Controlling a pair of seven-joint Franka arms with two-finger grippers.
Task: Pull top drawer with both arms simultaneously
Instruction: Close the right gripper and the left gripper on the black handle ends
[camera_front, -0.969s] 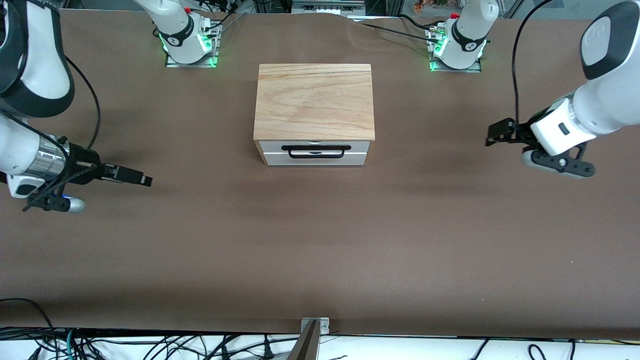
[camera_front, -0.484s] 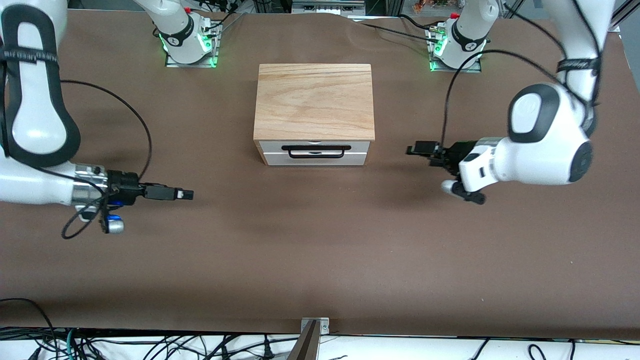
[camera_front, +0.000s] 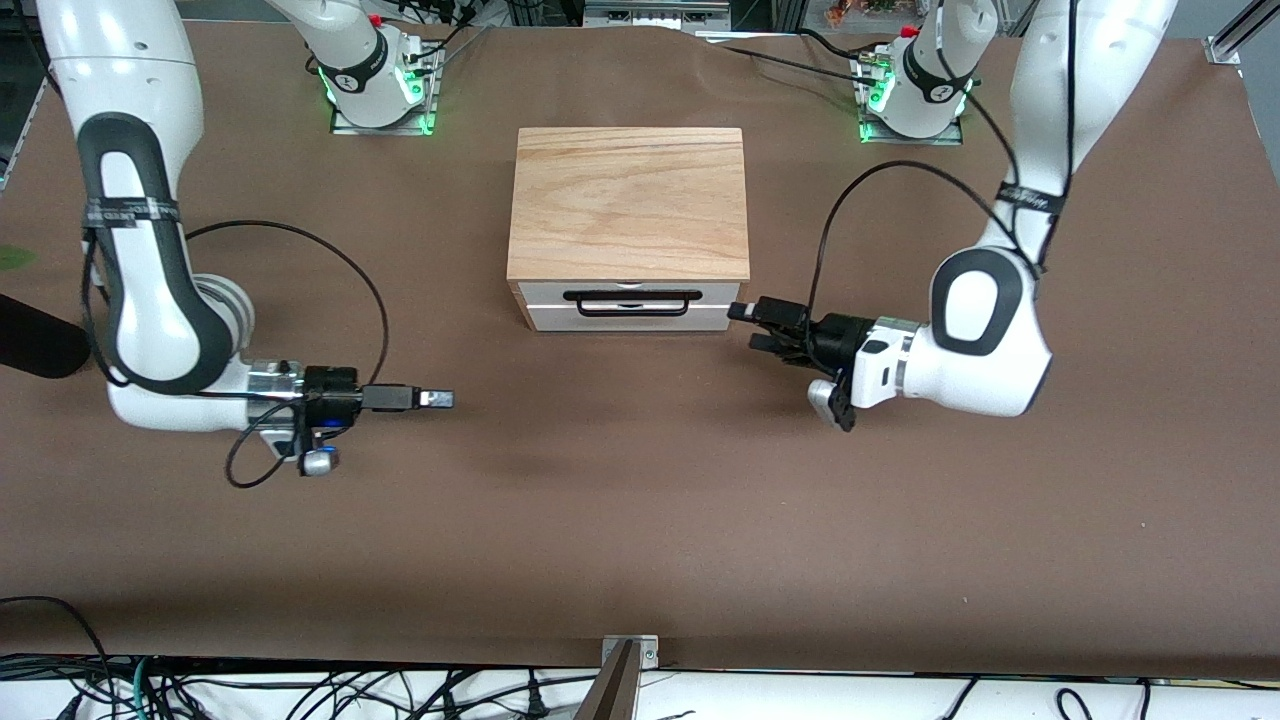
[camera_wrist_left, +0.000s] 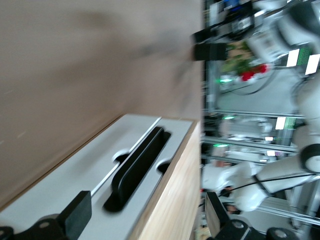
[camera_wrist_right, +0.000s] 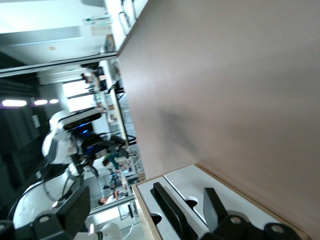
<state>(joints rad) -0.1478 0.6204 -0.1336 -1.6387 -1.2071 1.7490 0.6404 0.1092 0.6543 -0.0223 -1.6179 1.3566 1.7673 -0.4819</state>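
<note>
A box with a light wood top (camera_front: 628, 205) stands mid-table, its white front turned to the front camera. The top drawer (camera_front: 540, 292) sits shut under the slab, with a black wire handle (camera_front: 632, 313) across it. My left gripper (camera_front: 748, 327) is open, high over the table beside the box's front corner at the left arm's end. Its wrist view shows the drawer front (camera_wrist_left: 100, 165) and handle (camera_wrist_left: 135, 170) close between the open fingers (camera_wrist_left: 75, 215). My right gripper (camera_front: 440, 400) is open, well short of the box. Its wrist view shows the handle (camera_wrist_right: 170, 212).
The arm bases (camera_front: 378, 95) (camera_front: 910, 100) glow green along the table's robot edge. A metal bracket (camera_front: 628, 650) sits at the table edge nearest the front camera, with loose cables (camera_front: 300, 690) below it. Brown table (camera_front: 640, 500) stretches bare in front of the drawer.
Both arms have swung in from the table's ends toward the box. The left gripper has come up beside the box's front corner; the right gripper has advanced but stays farther off. Both stay open.
</note>
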